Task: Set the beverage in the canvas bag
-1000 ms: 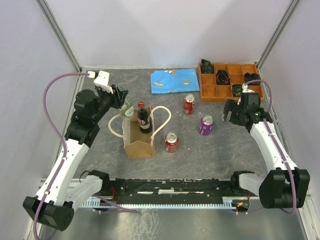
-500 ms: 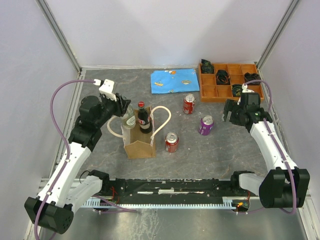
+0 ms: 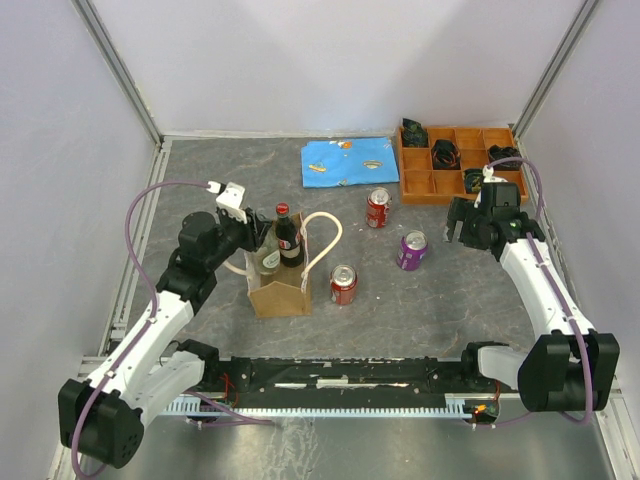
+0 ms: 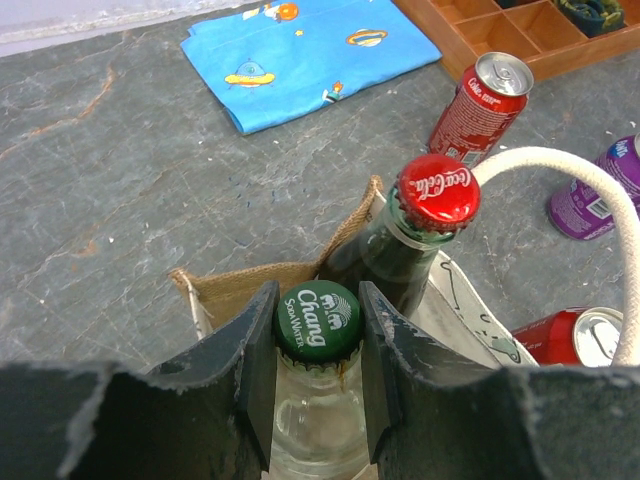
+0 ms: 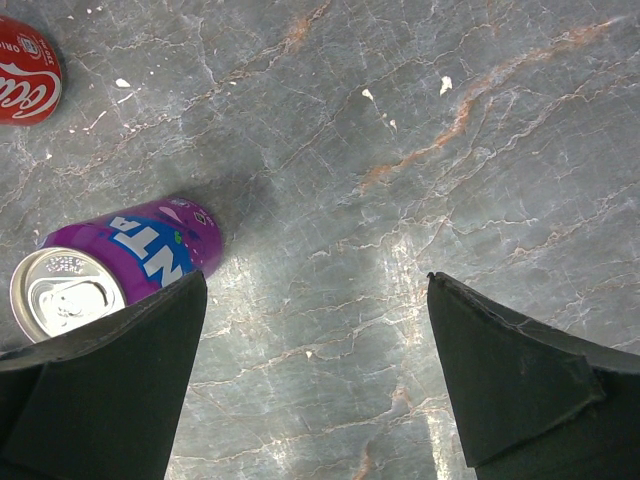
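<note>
The left end effector grips the Chang soda water bottle by its cap, inside the canvas bag beside the Coca-Cola bottle. Lower it straight until seated, then release, avoiding the handle. The right end effector hangs open.

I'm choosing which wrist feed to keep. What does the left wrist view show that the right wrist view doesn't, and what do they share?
Only the left wrist view: the left gripper shut on the Chang bottle in the canvas bag, beside a Coca-Cola bottle; also a blue cloth. Only the right wrist view: the right gripper, open over bare table. Both: the purple can, a red can and the table.
</note>
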Controlling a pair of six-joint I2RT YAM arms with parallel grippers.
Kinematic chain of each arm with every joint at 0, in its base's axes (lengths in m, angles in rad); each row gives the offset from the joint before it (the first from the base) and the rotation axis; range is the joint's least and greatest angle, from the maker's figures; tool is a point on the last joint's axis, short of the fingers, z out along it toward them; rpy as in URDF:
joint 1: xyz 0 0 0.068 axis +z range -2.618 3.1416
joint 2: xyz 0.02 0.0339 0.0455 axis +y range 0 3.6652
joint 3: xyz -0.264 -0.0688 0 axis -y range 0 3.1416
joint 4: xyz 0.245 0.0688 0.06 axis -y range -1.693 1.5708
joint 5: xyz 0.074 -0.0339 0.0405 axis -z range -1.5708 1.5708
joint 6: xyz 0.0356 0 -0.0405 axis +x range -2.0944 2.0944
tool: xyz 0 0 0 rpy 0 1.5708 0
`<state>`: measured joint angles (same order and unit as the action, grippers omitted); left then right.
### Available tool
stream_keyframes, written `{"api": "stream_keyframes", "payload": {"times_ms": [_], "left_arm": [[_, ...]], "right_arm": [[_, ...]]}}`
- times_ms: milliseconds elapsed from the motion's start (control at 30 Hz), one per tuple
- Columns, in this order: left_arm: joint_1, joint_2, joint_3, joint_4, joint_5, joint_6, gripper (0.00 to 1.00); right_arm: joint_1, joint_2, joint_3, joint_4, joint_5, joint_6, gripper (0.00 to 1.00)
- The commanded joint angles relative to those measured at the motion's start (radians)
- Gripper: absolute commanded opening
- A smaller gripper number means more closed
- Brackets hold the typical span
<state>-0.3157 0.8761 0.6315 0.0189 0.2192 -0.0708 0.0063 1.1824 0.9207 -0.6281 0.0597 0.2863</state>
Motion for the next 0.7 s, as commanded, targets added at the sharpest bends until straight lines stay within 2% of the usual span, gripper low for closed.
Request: {"api": "stream_keyframes", "payload": {"times_ms": [0, 367, 667], "left_arm": [[-0.029, -0.027, -0.012, 0.284, -0.005, -0.023, 0.03], [-0.073, -0.052, -0.134, 0.414, -0.035, 0.035, 0.03], [-0.107, -0.107, -0.230, 0.476, -0.063, 0.149, 0.03]], "right_arm": [[0.001, 0.018, 0.069, -0.003, -0.008, -0.016, 0.99], [0.001, 0.051, 0.113, -0.037, -0.021, -0.038, 0.99], [0.001, 0.076, 0.142, -0.050, -0.035, -0.035, 0.99]]}}
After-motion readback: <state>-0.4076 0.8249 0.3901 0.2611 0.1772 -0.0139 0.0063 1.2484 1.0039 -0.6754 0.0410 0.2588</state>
